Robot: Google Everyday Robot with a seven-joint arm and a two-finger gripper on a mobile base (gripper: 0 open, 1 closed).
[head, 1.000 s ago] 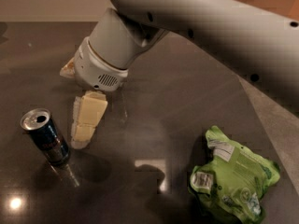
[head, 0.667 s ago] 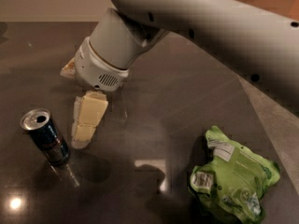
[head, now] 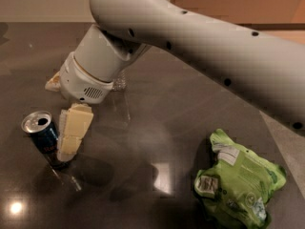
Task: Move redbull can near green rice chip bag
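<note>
Hanging low over the dark desk (head: 157, 128), the claw (head: 56, 120) sits at the end of the thick pale arm (head: 214, 46), which comes in from the upper right of the view; its two cream fingers (head: 74, 130) stand apart and nothing is clamped between them. One finger points down toward the desk; the other shows only as a small cream piece at the far side of the wrist (head: 95, 66).

The redbull can (head: 43, 137) stands upright just beside the lower finger, on its side away from the arm; I cannot tell if the finger touches the can or only comes very close. The silver top of the can faces up and its opening is visible.

The green rice chip bag (head: 238, 185) lies crumpled on the desk, well apart from the claw, on the side opposite to the can and nearer to the bottom edge of the view; its white labels face up. Something clear (head: 119, 82) shows just behind the wrist, mostly hidden by it.
</note>
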